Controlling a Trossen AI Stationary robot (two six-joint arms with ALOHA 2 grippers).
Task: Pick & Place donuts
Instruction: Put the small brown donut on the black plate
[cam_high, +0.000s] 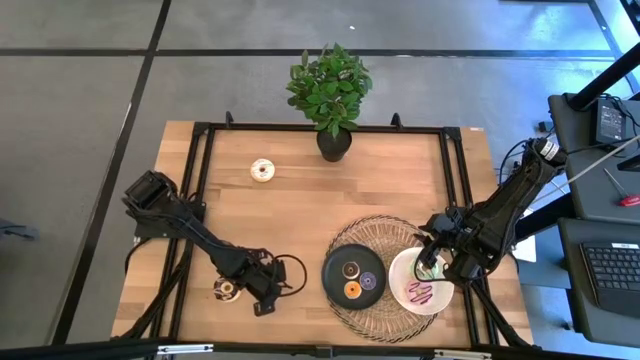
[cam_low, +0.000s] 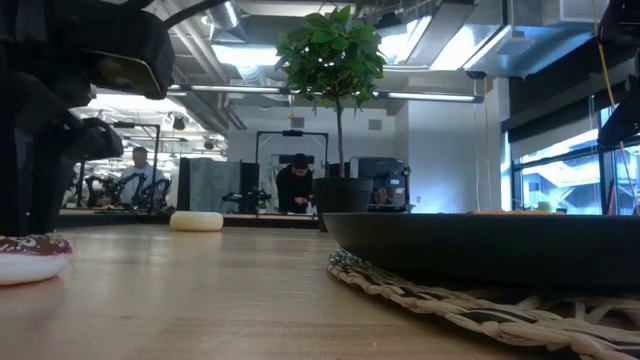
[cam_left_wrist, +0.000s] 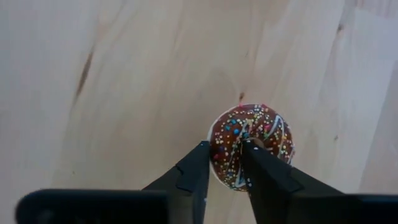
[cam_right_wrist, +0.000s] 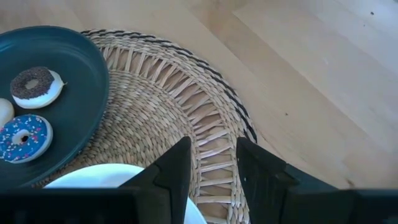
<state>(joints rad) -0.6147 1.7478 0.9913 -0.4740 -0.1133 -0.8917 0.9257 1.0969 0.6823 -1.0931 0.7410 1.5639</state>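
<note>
The chocolate donut (cam_left_wrist: 250, 147) is straddled at its rim by the part-open left pincer (cam_left_wrist: 224, 163); centring is advised before closing.

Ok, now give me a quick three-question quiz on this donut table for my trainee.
1. True or false: the black plate holds three mini donuts.
2. Which donut lies alone near the potted plant? A pink, B white, C orange.
3. Fill in: the left gripper is at the ___ donut.

Key: 1 true. 2 B, the white donut. 3 chocolate: the chocolate donut with sprinkles.
</note>
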